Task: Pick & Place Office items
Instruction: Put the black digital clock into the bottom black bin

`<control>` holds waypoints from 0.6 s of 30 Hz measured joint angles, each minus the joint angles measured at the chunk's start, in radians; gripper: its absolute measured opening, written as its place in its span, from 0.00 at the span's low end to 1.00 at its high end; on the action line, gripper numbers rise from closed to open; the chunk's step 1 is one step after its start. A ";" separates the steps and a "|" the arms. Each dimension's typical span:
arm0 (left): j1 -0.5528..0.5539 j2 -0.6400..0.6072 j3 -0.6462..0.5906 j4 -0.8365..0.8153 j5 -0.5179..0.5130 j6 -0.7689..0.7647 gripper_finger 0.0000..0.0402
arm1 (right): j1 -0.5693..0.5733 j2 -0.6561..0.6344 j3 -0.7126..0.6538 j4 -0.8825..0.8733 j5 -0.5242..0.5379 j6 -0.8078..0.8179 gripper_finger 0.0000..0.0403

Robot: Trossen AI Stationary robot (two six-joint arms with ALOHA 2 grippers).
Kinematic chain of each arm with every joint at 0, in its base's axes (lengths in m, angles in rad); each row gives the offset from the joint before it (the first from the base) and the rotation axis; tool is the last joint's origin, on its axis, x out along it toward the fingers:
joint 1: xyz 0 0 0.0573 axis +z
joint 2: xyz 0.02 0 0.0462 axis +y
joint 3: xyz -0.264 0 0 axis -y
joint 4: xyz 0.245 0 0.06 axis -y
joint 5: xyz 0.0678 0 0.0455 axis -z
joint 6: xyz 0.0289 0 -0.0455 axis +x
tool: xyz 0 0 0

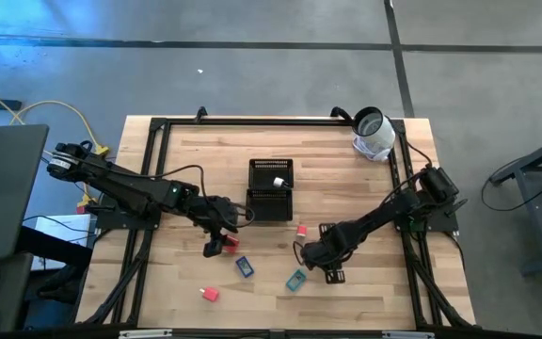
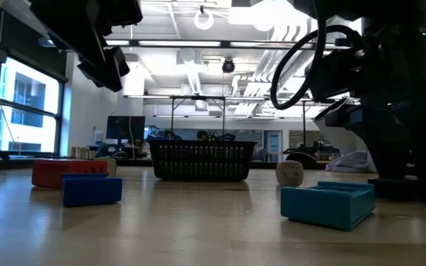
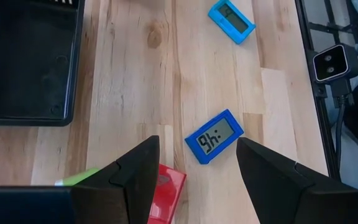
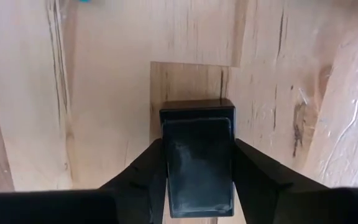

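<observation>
My left gripper hangs open above the table, over a red piece with a green piece beside it. A blue piece with a display lies flat ahead of its fingers. A teal piece, a second red piece and a red-and-white piece lie on the wood. My right gripper is low at the table's near right, shut on a black piece. My right gripper pinches the black piece between its two fingers, which lie on its two long sides. The fingers come from above, almost straight down, along the piece's length. Whether the piece rests on the table or is lifted, I cannot tell.
The black mesh tray stands at the table's middle with a small white thing in its far compartment. A white-and-grey roll sits at the far right corner. Bare wood lies along the near edge.
</observation>
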 joint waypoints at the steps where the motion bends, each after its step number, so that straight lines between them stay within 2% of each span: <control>1: 0.000 0.000 0.000 0.001 0.000 0.000 0.52 | -0.004 0.000 0.000 0.000 0.003 0.000 0.34; 11: 0.000 0.000 0.000 0.007 -0.035 0.007 0.52 | -0.054 -0.040 -0.001 -0.004 0.061 0.007 0.34; 18: 0.000 0.000 0.000 0.027 -0.116 0.007 0.52 | -0.087 -0.069 -0.001 0.024 0.065 -0.015 0.34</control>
